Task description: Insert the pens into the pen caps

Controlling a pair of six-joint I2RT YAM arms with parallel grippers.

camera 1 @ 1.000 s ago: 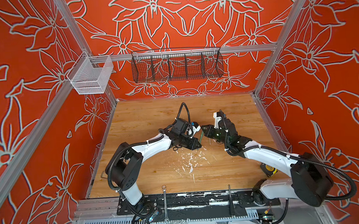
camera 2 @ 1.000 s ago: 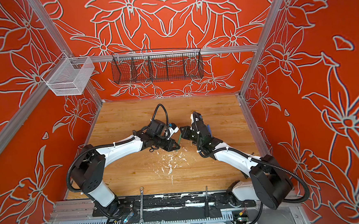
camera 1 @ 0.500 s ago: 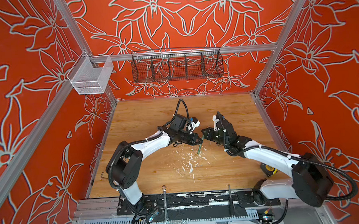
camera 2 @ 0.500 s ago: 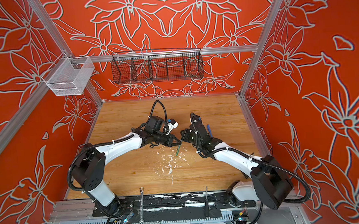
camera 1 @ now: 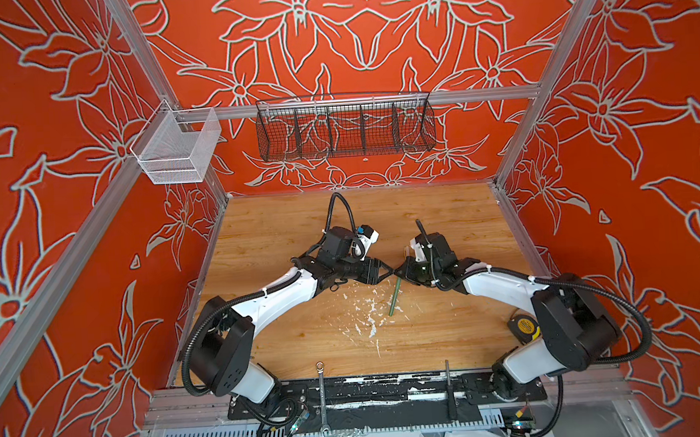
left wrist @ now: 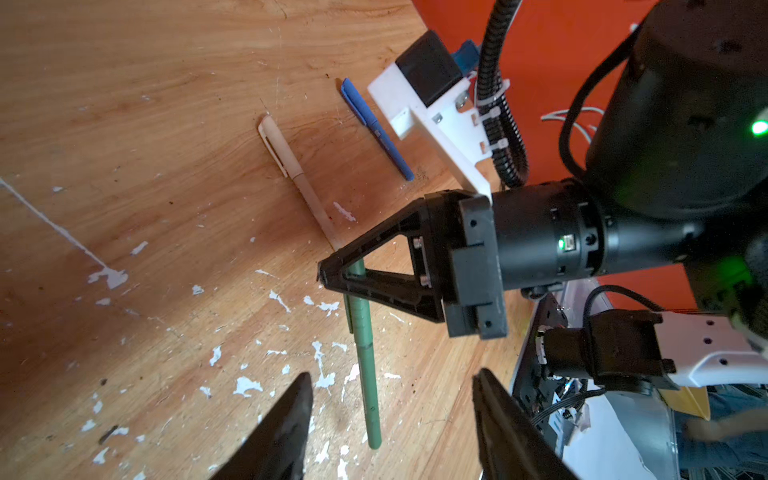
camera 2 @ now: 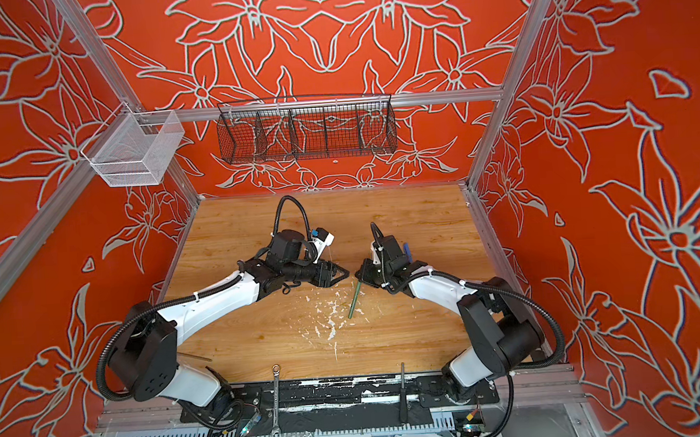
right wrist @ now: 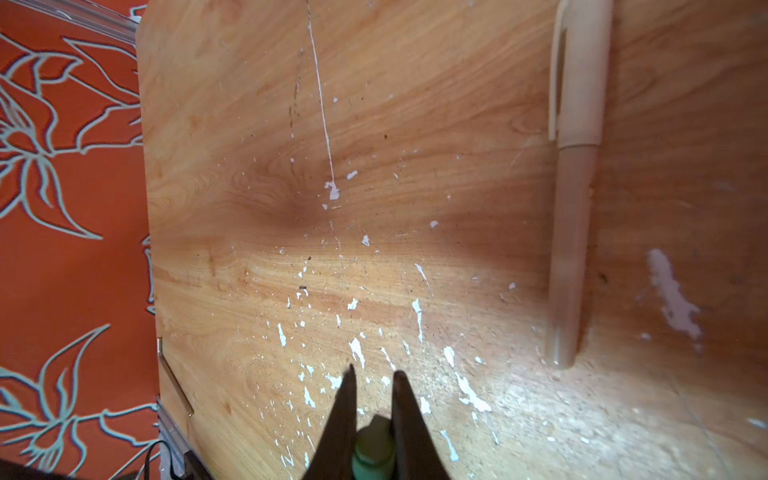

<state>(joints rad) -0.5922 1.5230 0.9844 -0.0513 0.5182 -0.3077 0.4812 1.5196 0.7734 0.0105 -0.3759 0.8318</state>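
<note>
My right gripper (left wrist: 322, 276) is shut on the cap end of the green pen (left wrist: 365, 374), which sits in its green cap (right wrist: 374, 451) and slants down over the flecked wood. In both top views the green pen (camera 1: 395, 298) (camera 2: 355, 300) hangs below the right gripper (camera 1: 399, 271). My left gripper (left wrist: 391, 374) is open, its fingers either side of the pen's lower end without touching it; in a top view its tip (camera 2: 345, 274) faces the right gripper (camera 2: 360, 275). A tan pen (left wrist: 291, 166) (right wrist: 575, 187) and a blue pen (left wrist: 374, 129) (camera 2: 405, 251) lie capped on the table.
White paint flecks (camera 1: 366, 314) dot the wooden table (camera 1: 282, 232). A silver wrench (camera 1: 321, 396) and a dark rod (camera 1: 449, 388) lie on the front rail. A yellow tape measure (camera 1: 523, 327) sits by the right arm's base. A dark wire basket hangs on the back wall.
My left gripper has opened, let go of the green pen and drawn back a little. The pen now hangs from the right gripper alone.
</note>
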